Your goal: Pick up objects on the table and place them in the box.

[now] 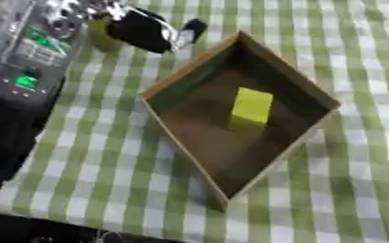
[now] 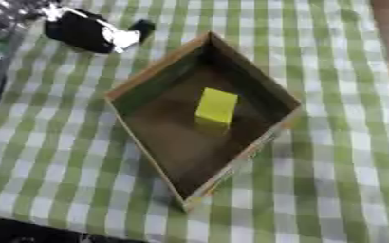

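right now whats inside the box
One yellow block stands on the floor of the box, near the middle. The rest of the floor looks bare, though the near walls hide a strip along their base.

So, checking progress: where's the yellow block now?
The yellow block sits inside the box, mid-view, near its middle.

A green-and-white checked cloth (image 1: 90,156) covers the table. On it sits a tan wooden box (image 1: 199,61) with a dark brown inside, holding a bright yellow block (image 1: 252,107). At the upper left is a black and silver hand (image 1: 144,28).
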Controlling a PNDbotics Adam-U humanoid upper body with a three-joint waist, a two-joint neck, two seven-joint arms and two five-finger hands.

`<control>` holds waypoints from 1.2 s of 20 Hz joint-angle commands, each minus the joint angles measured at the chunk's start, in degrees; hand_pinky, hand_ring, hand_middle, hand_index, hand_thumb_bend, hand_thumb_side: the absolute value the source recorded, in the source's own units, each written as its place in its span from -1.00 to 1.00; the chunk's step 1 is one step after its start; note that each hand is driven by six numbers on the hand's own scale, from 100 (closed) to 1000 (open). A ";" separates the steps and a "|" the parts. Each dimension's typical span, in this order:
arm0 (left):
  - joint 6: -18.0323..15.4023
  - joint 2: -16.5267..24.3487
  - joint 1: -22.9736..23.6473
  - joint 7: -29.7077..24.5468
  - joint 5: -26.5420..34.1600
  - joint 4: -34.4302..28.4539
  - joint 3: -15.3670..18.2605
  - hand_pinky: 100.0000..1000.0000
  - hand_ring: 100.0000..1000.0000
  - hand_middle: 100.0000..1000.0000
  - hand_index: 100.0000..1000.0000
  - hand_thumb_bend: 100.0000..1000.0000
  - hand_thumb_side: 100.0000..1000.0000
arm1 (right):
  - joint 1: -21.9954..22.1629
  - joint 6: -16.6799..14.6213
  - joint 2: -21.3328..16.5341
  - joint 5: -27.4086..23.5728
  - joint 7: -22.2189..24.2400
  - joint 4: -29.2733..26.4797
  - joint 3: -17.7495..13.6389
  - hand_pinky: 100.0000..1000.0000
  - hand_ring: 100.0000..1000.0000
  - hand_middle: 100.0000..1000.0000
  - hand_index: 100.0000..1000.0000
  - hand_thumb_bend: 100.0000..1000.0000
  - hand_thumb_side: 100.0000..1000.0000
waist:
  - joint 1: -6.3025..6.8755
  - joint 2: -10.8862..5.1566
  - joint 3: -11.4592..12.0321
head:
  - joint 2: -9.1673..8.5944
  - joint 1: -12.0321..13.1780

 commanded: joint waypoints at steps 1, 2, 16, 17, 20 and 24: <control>1.38 6.63 -0.45 0.91 0.63 3.93 2.42 0.70 0.72 0.63 0.82 -0.24 -0.24 | -0.39 -0.02 -2.30 0.89 -0.40 -0.87 -0.52 0.75 0.12 0.06 0.60 -1.00 -0.18 | -0.10 -1.13 -0.08 | -0.78 -0.55; 1.21 7.81 -0.38 1.24 0.15 6.19 2.67 0.70 0.73 0.64 0.82 -0.19 -0.23 | -0.38 -0.07 -2.39 1.02 -0.41 -0.87 -0.49 0.75 0.11 0.05 0.60 -1.00 -0.18 | -0.13 -1.02 -0.12 | -0.87 -0.62; -5.88 7.74 -4.51 4.34 -3.73 32.49 4.97 0.72 0.70 0.58 0.80 0.29 -0.18 | -1.55 -0.53 -2.42 1.60 0.16 -0.87 0.17 0.76 0.09 0.04 0.60 -1.00 -0.18 | -0.28 1.42 -1.99 | -3.50 2.09; -5.98 7.55 -5.04 4.58 -4.16 33.83 5.26 0.72 0.71 0.58 0.81 0.28 -0.18 | -1.67 -0.55 -2.42 1.62 0.27 -0.87 0.24 0.76 0.09 0.03 0.60 -1.00 -0.18 | -0.24 1.67 -2.13 | -3.80 2.26; -6.13 6.91 -6.36 5.79 -4.61 37.10 6.22 0.71 0.71 0.60 0.82 0.24 -0.12 | -1.99 -0.60 -2.40 1.67 0.58 -0.87 0.41 0.76 0.09 0.03 0.60 -1.00 -0.18 | -0.12 2.28 -2.63 | -4.51 2.70; -5.44 6.74 -7.50 8.11 -4.67 40.37 7.56 0.71 0.71 0.60 0.82 0.22 -0.11 | -2.35 -0.68 -2.44 1.74 0.86 -0.87 0.54 0.76 0.08 0.02 0.61 -1.00 -0.18 | 0.20 3.11 -3.52 | -5.61 3.39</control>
